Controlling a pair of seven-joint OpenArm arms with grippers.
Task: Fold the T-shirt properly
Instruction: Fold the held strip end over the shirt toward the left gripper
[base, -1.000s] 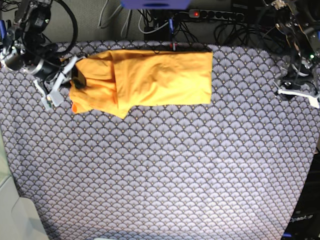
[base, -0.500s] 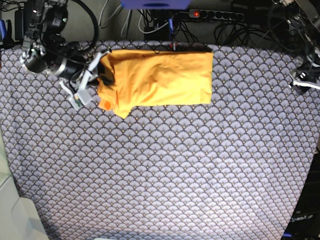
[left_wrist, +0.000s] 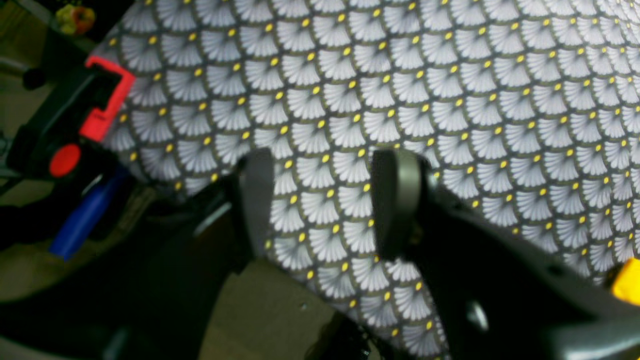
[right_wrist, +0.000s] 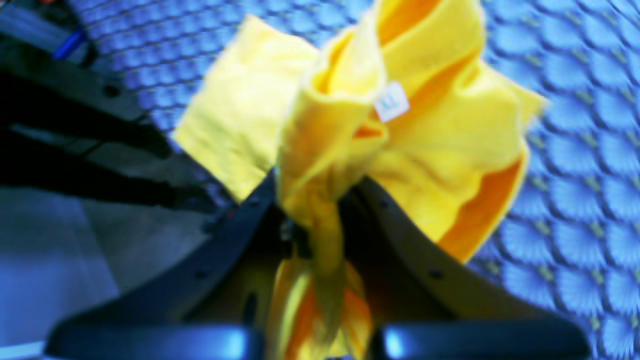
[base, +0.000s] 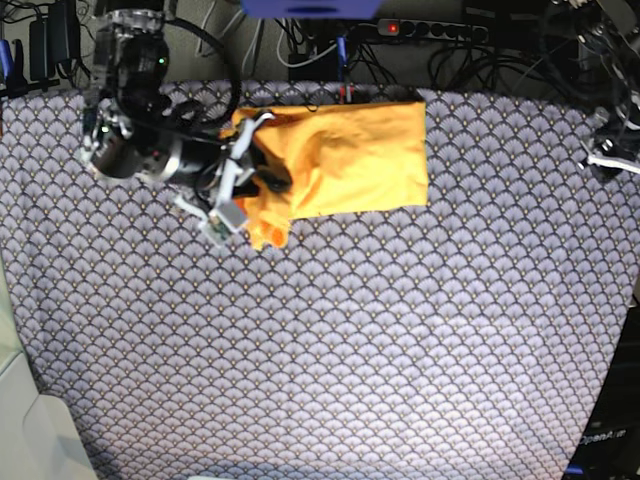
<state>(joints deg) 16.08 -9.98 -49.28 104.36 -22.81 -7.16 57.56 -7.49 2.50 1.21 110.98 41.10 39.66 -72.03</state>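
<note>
The right hand (right_wrist: 320, 220) is clamped on the bunched T-shirt (base: 350, 155) (left hand (left_wrist: 325, 200) apart, holding nothing).

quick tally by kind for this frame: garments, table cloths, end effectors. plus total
Garments: 1, the T-shirt, yellow-orange, one end bunched in the right end effector.
Table cloths: 1, the scale-patterned table cloth.
End effectors: 2, the right one shut on the shirt, the left end effector open over bare cloth.
Total: 4
</note>
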